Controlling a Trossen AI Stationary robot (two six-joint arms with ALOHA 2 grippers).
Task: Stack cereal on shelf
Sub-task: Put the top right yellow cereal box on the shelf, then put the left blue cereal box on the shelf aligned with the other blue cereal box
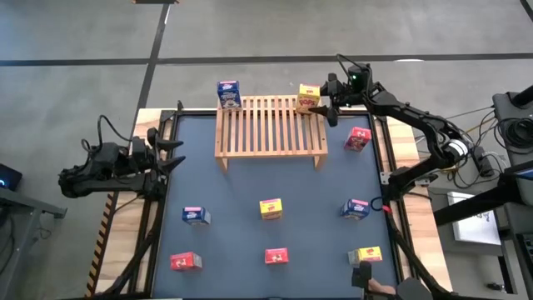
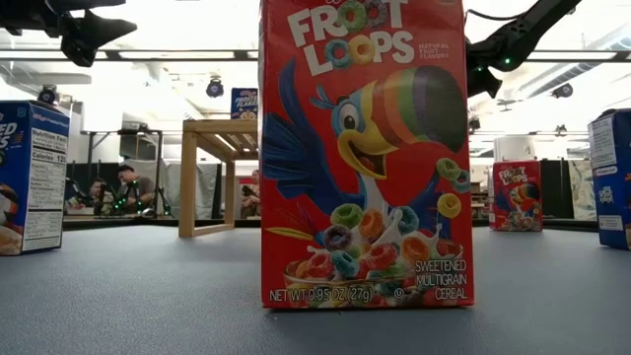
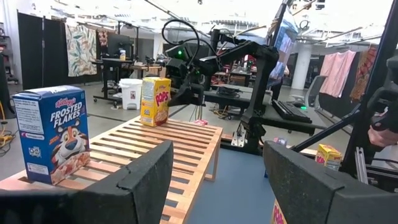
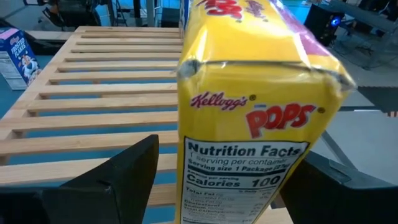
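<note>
A small yellow cardboard box (image 4: 255, 118) printed "Kellogg's Corn Pops" and "Nutrition Facts, Calories 100" stands upright on the far right corner of the light slatted wooden shelf (image 1: 271, 127). The right claw (image 1: 331, 104) reaches in level from the desk's far right corner, fingers spread either side of it. A blue "Frosted Flakes" box (image 3: 52, 134) stands on the shelf's far left corner. The left claw (image 1: 173, 152) hangs spread at the dark blue desk's (image 1: 233, 212) left edge. A red "Froot Loops" box (image 2: 365, 153) stands on the desk's near side.
</note>
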